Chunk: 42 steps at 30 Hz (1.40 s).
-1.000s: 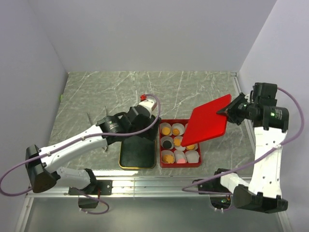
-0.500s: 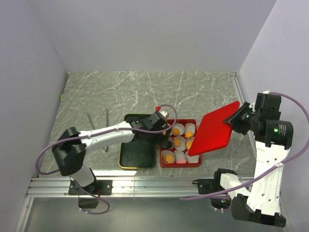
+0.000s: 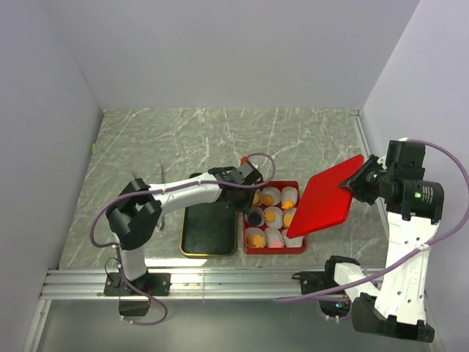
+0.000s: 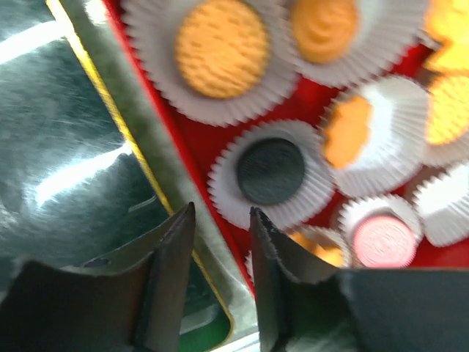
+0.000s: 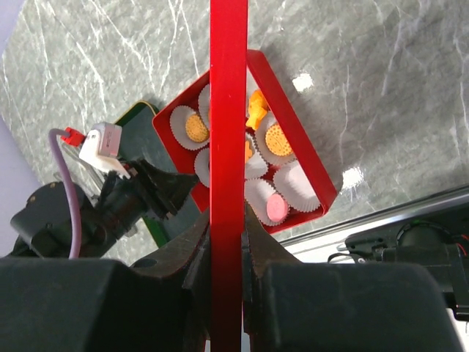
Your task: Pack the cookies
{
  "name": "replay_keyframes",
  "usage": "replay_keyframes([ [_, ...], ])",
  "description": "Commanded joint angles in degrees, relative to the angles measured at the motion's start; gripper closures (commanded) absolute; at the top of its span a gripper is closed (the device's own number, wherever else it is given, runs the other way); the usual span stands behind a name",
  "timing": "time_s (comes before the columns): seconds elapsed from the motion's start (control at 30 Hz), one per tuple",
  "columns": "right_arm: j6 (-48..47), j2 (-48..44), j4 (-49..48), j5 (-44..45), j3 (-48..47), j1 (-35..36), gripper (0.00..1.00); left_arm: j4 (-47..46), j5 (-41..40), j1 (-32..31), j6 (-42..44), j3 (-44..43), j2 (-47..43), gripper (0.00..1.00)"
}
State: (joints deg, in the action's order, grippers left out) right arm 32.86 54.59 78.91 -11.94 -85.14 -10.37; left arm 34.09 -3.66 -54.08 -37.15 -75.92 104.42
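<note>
The cookies sit in white paper cups inside a red box (image 3: 272,251): an orange round (image 4: 222,48), a black one (image 4: 270,170) and a pink one (image 4: 383,240). My left gripper (image 4: 223,211) hangs low over the box's left wall, one finger above the dark tray and the other above the box. Its jaws stand apart with a narrow gap and hold nothing. My right gripper (image 5: 226,220) is shut on the edge of the red lid (image 3: 326,202), which tilts above the box's right side and hides some cups.
A dark tray with a yellow rim (image 3: 209,231) lies against the box's left side. An aluminium rail (image 3: 220,279) runs along the near table edge. White walls close in the marble table on three sides.
My left arm has reached right from the dark tray to the box's left wall, and its jaws have narrowed. The right gripper moved the lid slightly right, then held still.
</note>
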Motion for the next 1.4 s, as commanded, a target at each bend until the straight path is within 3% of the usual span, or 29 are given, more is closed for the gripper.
replay_keyframes([
  [0.0,-0.7,1.1,0.3,0.4,-3.3,0.4,1.0,0.5,1.5,1.9,-0.8,-1.2,0.7,0.61],
  [0.1,-0.6,2.4,0.1,0.4,-4.4,0.4,1.0,0.7,1.6,3.1,-0.6,-1.0,0.8,0.72],
  [0.27,-0.3,3.8,-0.8,-0.4,-4.7,0.4,1.0,2.0,0.4,5.8,0.1,-1.2,1.8,0.99],
  [0.57,0.0,7.4,-2.1,-1.9,-6.5,0.8,1.0,3.4,-1.6,17.2,2.3,1.8,-0.7,0.99],
  [0.93,0.0,11.3,-3.4,-4.9,-9.0,0.9,1.0,6.3,-5.8,28.4,10.0,-2.6,0.7,0.99],
  [1.13,-0.3,12.8,-6.2,-10.6,-9.1,1.4,1.0,6.3,-3.1,27.1,11.5,-4.6,0.5,0.99],
  [1.37,-1.5,16.2,-11.6,-22.7,-8.3,5.8,1.0,6.3,0.3,23.0,6.7,-5.6,1.7,0.99],
])
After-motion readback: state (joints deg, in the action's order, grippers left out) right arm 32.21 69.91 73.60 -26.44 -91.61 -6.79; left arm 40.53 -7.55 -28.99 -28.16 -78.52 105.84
